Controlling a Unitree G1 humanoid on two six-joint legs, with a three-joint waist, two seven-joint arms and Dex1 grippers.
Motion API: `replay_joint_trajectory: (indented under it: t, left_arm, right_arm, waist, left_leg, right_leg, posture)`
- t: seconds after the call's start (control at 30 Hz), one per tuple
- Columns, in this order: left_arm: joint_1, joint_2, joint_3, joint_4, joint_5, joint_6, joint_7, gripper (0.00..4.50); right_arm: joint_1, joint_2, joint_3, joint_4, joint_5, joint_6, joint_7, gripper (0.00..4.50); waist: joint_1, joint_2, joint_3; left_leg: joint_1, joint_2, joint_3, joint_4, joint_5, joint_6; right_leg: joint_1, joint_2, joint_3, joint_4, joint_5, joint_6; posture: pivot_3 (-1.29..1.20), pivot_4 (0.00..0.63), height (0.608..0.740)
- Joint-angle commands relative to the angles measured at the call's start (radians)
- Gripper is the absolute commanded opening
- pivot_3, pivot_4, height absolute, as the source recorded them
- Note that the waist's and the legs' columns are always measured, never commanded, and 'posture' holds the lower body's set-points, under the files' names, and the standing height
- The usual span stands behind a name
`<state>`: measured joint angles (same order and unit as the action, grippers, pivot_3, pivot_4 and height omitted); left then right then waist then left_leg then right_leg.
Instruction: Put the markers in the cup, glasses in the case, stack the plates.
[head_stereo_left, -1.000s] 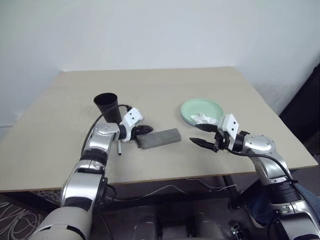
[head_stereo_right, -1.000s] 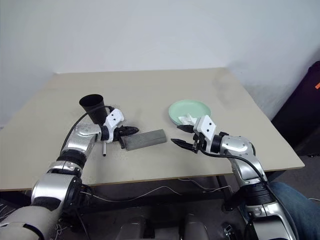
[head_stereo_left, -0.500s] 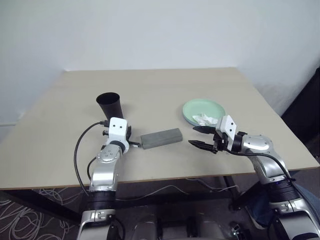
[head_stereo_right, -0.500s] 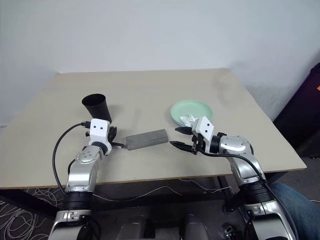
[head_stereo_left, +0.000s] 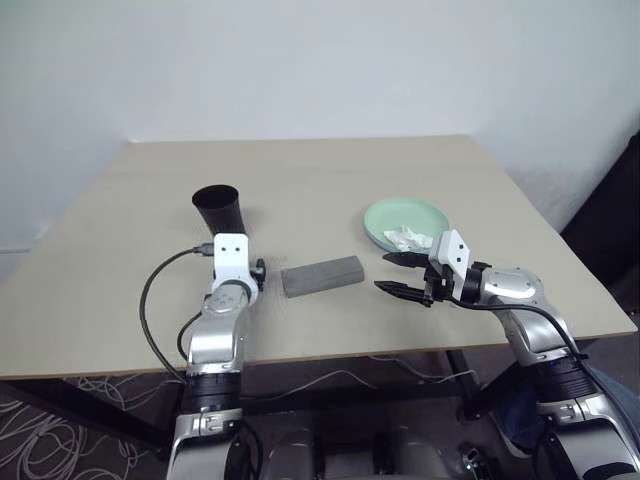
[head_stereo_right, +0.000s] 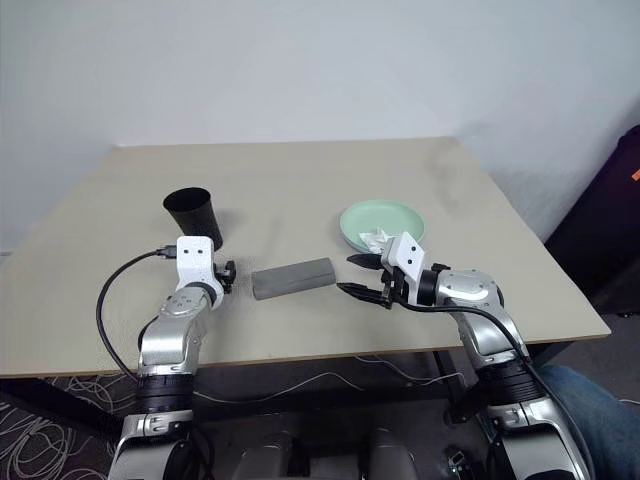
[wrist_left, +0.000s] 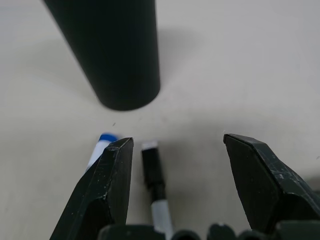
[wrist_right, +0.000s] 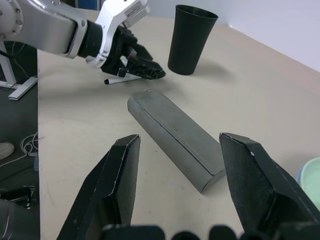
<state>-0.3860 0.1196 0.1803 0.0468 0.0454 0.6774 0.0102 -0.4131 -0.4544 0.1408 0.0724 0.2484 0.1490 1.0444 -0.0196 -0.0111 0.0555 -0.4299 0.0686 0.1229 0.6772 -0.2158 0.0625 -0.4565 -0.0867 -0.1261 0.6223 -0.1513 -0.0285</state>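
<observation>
My left gripper (wrist_left: 177, 142) is open, low over the table just short of the black cup (head_stereo_left: 218, 208), which stands upright. Two markers lie on the table under it: one with a blue cap (wrist_left: 101, 146) beside the left finger, one with a dark section (wrist_left: 154, 175) between the fingers. The grey case (head_stereo_left: 321, 275) lies shut at the table's middle, between both grippers. My right gripper (head_stereo_left: 401, 273) is open and points left at the case's right end, a short gap away. The mint green plate (head_stereo_left: 392, 213) sits behind it. The glasses are out of view.
A crumpled white tissue (head_stereo_left: 411, 238) lies on the green plate's near side. The table's front edge (head_stereo_left: 330, 355) runs just below both wrists. A black cable (head_stereo_left: 160, 300) loops from my left wrist.
My left gripper swung away from the case's left end to point forward at the cup, and it opened. The right gripper kept still.
</observation>
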Motion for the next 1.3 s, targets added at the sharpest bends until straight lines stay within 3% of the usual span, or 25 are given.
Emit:
replay_joint_trajectory:
  t: [0.03,0.57,0.73,1.03,1.13,1.3]
  left_arm:
    - [-0.049,0.011,0.003,0.005,-0.007,0.014,0.016,3.02]
    - [-0.119,0.0,0.034,0.079,-0.029,0.149,0.097,3.02]
    - [-0.14,-0.045,0.104,0.08,-0.073,0.217,0.136,3.02]
    - [-0.161,-0.02,0.095,0.091,-0.071,0.238,0.135,3.02]
    - [-0.171,-0.02,0.104,0.085,-0.075,0.24,0.144,2.47]
    - [-0.181,-0.02,0.113,0.08,-0.074,0.232,0.159,0.71]
  right_arm:
    - [0.001,-0.004,-0.019,-0.031,0.013,-0.013,-0.011,2.75]
    - [0.013,-0.011,-0.024,-0.03,0.008,-0.017,-0.03,2.75]
    - [0.01,-0.011,-0.021,-0.028,0.006,-0.018,-0.032,2.75]
    - [0.011,-0.009,-0.016,-0.02,-0.001,-0.024,-0.033,2.75]
    - [0.009,-0.008,-0.016,-0.017,-0.002,-0.026,-0.034,2.75]
    - [0.008,-0.006,-0.016,-0.014,-0.004,-0.029,-0.037,2.75]
  waist:
    - [0.0,0.0,0.0]
    - [0.0,0.0,0.0]
    - [0.0,0.0,0.0]
    - [0.0,0.0,0.0]
    - [0.0,0.0,0.0]
    - [0.001,0.0,0.0]
  left_leg:
    - [0.0,0.0,0.0,0.0,0.0,0.0]
    - [0.0,-0.002,0.0,-0.001,0.0,0.0]
    - [0.0,-0.002,-0.001,-0.001,0.0,0.0]
    - [0.0,-0.002,-0.001,-0.001,0.0,0.0]
    - [0.0,-0.002,-0.001,-0.001,0.0,0.0]
    - [0.0,-0.002,-0.001,-0.001,0.0,0.0]
  right_leg:
    - [0.0,0.0,0.0,0.0,0.0,0.0]
    - [-0.001,0.0,0.001,0.0,0.0,0.0]
    - [-0.001,0.0,0.001,0.0,0.0,0.0]
    - [-0.001,0.0,0.001,0.0,0.0,0.0]
    - [-0.001,0.0,0.001,0.0,0.0,0.0]
    - [-0.001,0.0,0.001,0.0,0.0,0.0]
  posture:
    - [0.0,0.0,0.74]
    - [0.0,0.0,0.74]
    - [0.0,0.0,0.74]
    - [0.0,0.0,0.74]
    - [0.0,0.0,0.74]
    - [0.0,0.0,0.74]
